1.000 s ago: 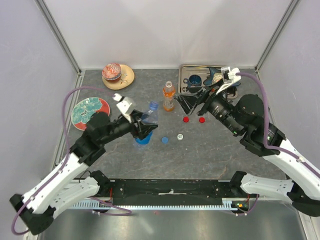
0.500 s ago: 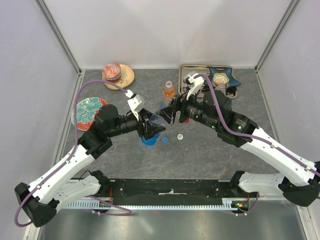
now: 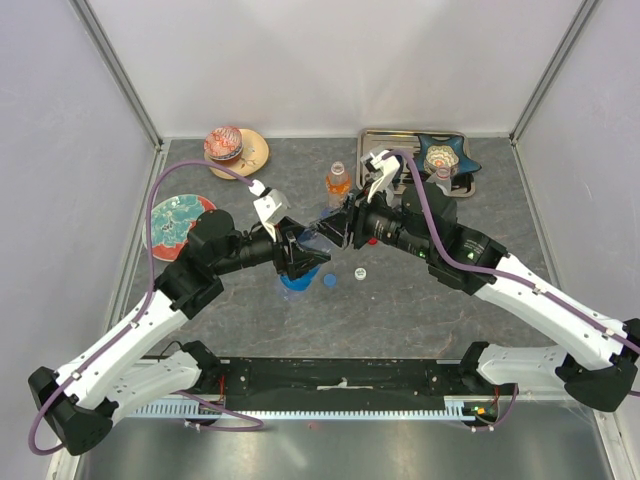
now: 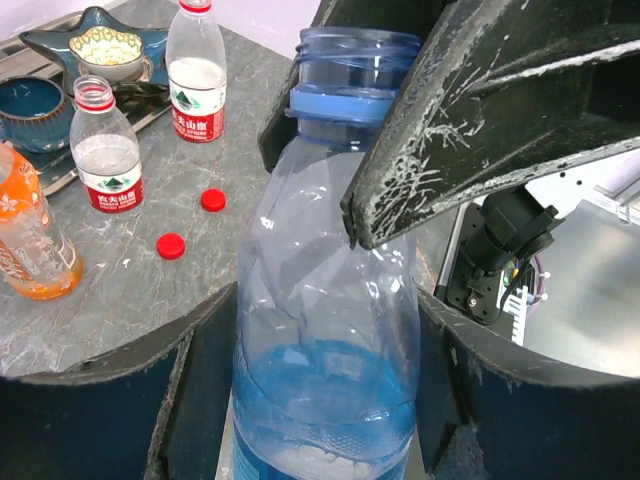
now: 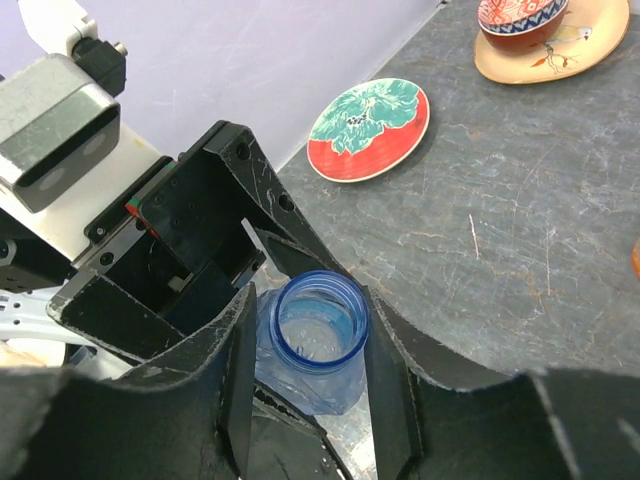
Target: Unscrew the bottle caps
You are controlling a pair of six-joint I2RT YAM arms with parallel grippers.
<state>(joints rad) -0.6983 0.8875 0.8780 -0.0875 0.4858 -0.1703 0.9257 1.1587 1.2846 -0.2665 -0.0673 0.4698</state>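
Robot lab cell: white panel walls (image 3: 330, 60), aluminium frame posts (image 3: 117, 70), grey tabletop (image 3: 400, 320)

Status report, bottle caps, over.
Left hand gripping blue-tinted clear plastic bottle. Right hand flanks its uncapped neck, contact unclear. Round blue plastic cap lies on table. Nothing in the way.

the right gripper (image 3: 333, 226) swings from the upper right of the frame to the centre. its fingers narrow from wide apart to close on either side of the open neck of the blue-tinted bottle (image 4: 325, 330). the left gripper (image 3: 303, 256) shifts slightly right, still holding the bottle. the star-shaped dish (image 3: 448, 155) comes into view, and the two red caps (image 4: 171, 245) drop out of sight in the top view.
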